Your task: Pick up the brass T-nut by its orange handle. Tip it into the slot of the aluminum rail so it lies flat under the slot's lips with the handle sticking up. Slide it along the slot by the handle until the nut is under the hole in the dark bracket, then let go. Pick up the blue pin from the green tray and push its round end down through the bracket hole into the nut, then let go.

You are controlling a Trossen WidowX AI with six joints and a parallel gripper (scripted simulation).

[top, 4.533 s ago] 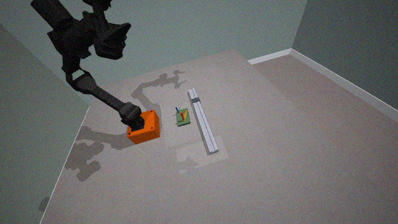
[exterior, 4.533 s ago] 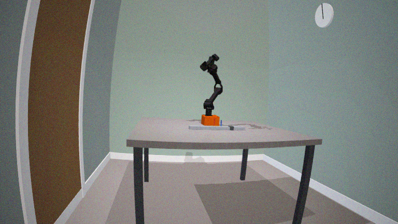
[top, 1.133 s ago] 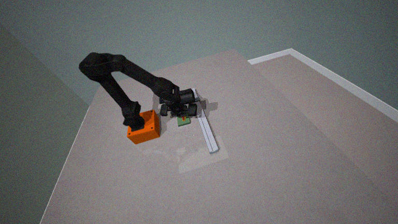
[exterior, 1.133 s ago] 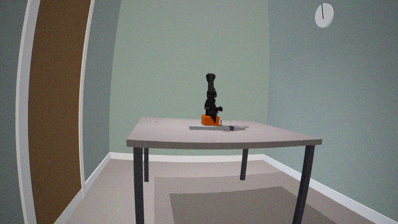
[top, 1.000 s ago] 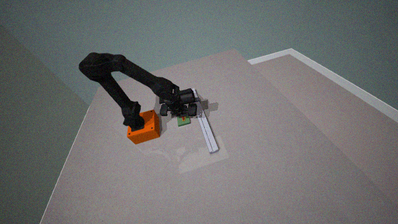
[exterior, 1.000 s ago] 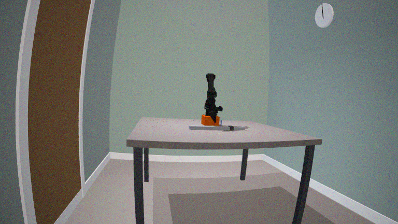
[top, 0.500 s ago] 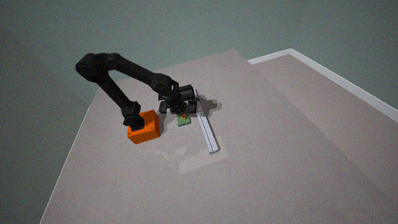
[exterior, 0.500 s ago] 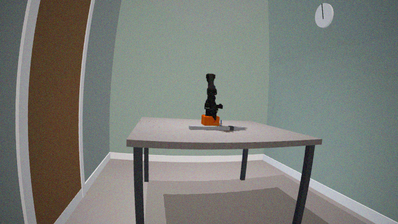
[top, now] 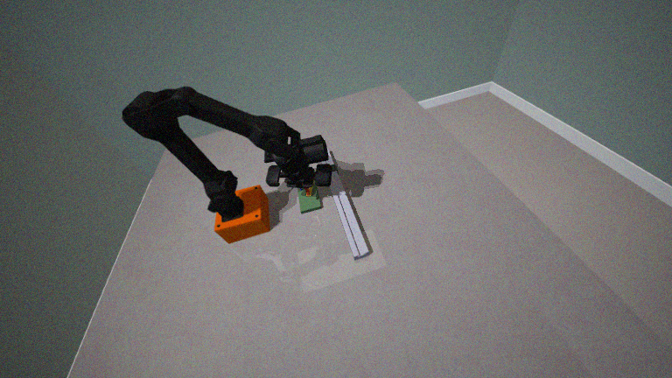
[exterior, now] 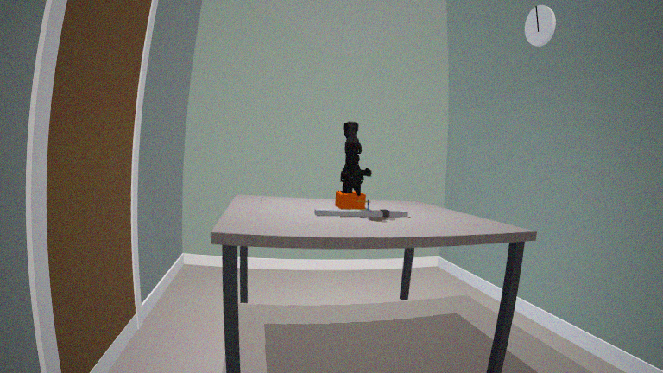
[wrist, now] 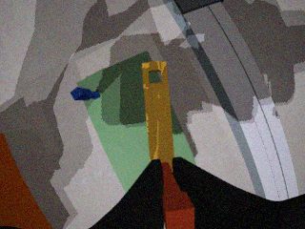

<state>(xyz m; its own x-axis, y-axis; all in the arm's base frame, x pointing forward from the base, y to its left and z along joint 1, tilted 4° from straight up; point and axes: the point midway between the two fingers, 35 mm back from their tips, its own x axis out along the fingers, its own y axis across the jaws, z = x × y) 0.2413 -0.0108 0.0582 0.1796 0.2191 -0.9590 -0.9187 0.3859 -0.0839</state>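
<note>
Though jaws [top: 308, 185] pinch T-nut's orange handle [wrist: 177, 196], grip nr nut end; poss. fault: handle twists, brass nut [wrist: 158, 112] misses slot, jams on rail [top: 353, 225] [exterior: 342, 212] [wrist: 267, 143] lip.

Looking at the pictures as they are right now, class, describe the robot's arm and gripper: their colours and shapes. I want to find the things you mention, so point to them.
The arm [top: 220, 108] [exterior: 350, 146] is black, with chunky joints and slimmer links. The gripper [top: 308, 188] [wrist: 166, 166] has black fingers that taper towards their tips. Cables or markings cannot be made out.
</note>
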